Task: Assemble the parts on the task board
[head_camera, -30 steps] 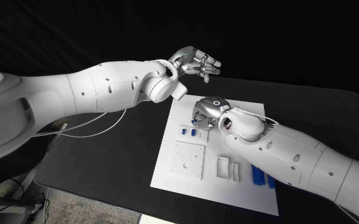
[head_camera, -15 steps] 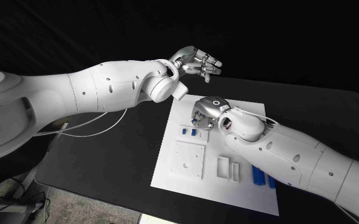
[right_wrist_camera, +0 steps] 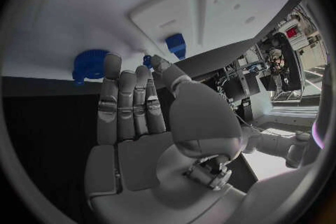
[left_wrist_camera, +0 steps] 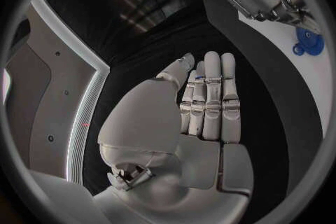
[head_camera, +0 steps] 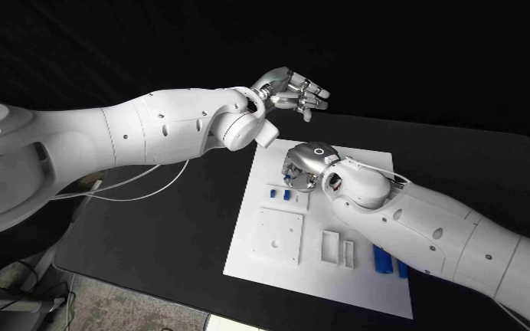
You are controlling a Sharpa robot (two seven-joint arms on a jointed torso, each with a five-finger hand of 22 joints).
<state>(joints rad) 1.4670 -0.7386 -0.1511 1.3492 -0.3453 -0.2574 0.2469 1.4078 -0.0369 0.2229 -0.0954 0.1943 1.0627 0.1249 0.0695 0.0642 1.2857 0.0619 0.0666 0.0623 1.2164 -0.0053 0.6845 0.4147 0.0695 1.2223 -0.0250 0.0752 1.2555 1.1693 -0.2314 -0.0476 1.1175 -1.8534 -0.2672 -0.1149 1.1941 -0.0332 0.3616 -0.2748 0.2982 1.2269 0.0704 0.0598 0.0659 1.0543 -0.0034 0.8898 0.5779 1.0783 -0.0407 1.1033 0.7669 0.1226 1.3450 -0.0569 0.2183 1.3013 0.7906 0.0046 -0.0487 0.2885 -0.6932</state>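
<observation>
board: task board [head_camera: 282, 266] sits mid-table, long axis running away from me.
parts: small blue parts [head_camera: 286, 194] in the far-left slots; a blue pair [head_camera: 381, 260] at the near-right edge, long axes along the board.
key relation: R hand [head_camera: 302, 168] is low over the board's far end, and in the R wrist view the blue ring part [right_wrist_camera: 89, 61] lies just past its fingertips [right_wrist_camera: 112, 63], w/ a small blue block [right_wrist_camera: 176, 43] beside. L hand is well apart, so R is nearer imo.
R hand: fingers straight, close side by side, a small blue part held between thumb and fingertips. Can't tell if the tips touch the ring part.
L hand: L hand [head_camera: 289, 92] is raised beyond the board's far edge, palm flat, fingers extended [left_wrist_camera: 210, 98], empty.
next: I judge R hand stays about in place + opens to let go of the small blue part.
</observation>
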